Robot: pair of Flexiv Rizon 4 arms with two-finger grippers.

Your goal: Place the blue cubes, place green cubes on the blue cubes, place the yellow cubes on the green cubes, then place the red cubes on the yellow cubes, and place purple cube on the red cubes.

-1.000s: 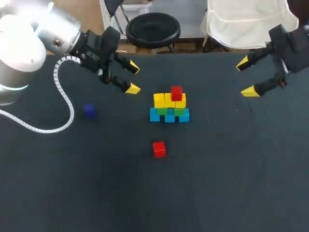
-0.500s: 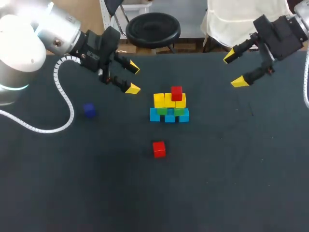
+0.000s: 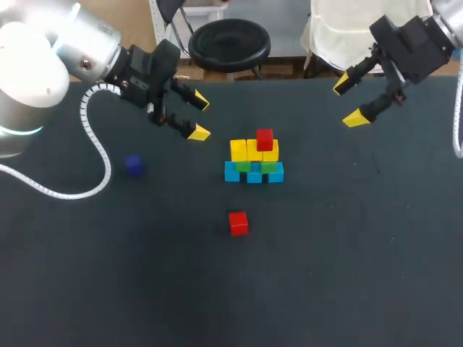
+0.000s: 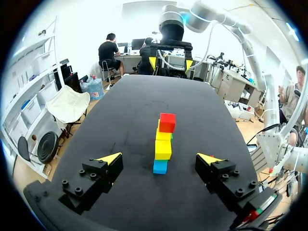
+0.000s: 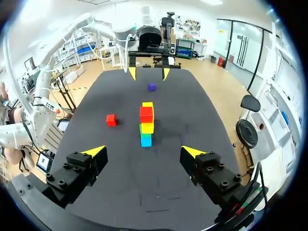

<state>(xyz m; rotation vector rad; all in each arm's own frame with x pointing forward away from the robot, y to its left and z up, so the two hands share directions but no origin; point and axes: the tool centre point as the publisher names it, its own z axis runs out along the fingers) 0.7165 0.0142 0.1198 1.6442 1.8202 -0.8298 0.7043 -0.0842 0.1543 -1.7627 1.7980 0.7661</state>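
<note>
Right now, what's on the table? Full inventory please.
blue cubes: three, light blue, bottom row of the stack
green cubes: two, green, on the blue row
yellow cubes: three, yellow, on the green
stacked red cube: one, red, top of the stack
loose red cube: one, red, apart, nearer me
purple cube: one, dark purple, alone, far left
table: one, black
left gripper: open, empty, left of the stack
right gripper: open, empty, far right

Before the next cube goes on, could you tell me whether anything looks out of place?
Nothing toppled or askew; the stack stands upright. Only a loose red cube and the purple cube lie apart from it, not yet placed.
</note>
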